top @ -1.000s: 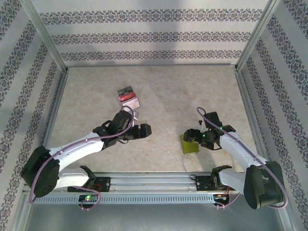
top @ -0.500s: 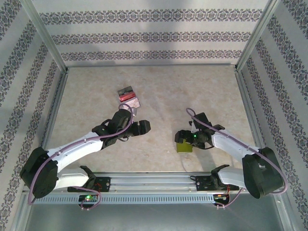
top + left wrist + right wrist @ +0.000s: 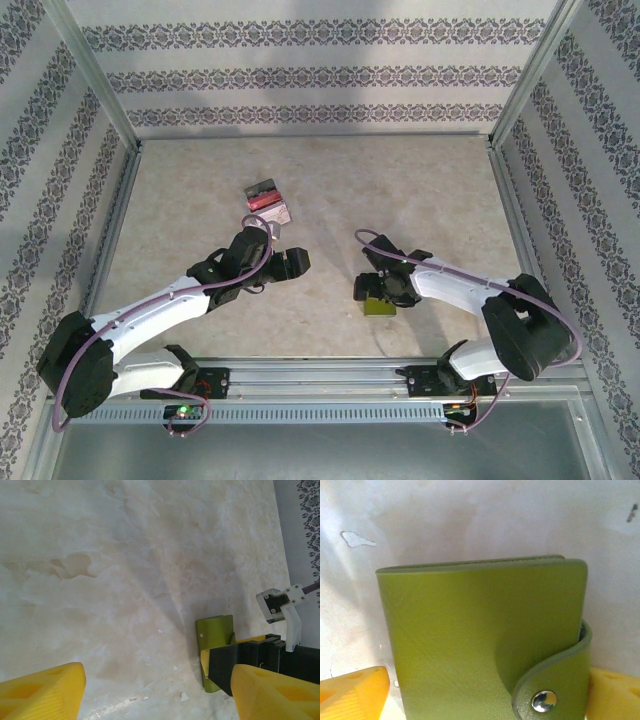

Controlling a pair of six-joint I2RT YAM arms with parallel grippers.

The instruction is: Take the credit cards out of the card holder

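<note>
**Right jaws straddle the closed holder, left jaws empty**

My right gripper [image 3: 368, 290] is low over the table [image 3: 420, 190], at the card holder [image 3: 381, 307]. Jaws spread wide, one yellow finger [image 3: 355, 695] on each side of the holder. The left one sits just beside its edge with a sliver of table between. The other is right up against the strap side, and I can't tell if it touches. Not a grip, as far as I see.

The card holder [image 3: 480, 630] is olive green, lying flat on the table, folded shut, with its strap fastened by a metal snap [image 3: 544, 700]. From my left wrist the holder [image 3: 216, 630] sticks out from under the right gripper [image 3: 250, 667], its near end covered by it.

My left gripper [image 3: 285, 265] hangs above bare table, left of the holder and well apart from it. Jaws wide, yellow fingertips [image 3: 40, 695] with nothing between them.

The credit cards [image 3: 268, 200] lie in a small overlapping pile on the table beyond my left gripper, near it but not touching: dark grey on the far side, red in the middle, pinkish nearest. They are well apart from the holder.
</note>
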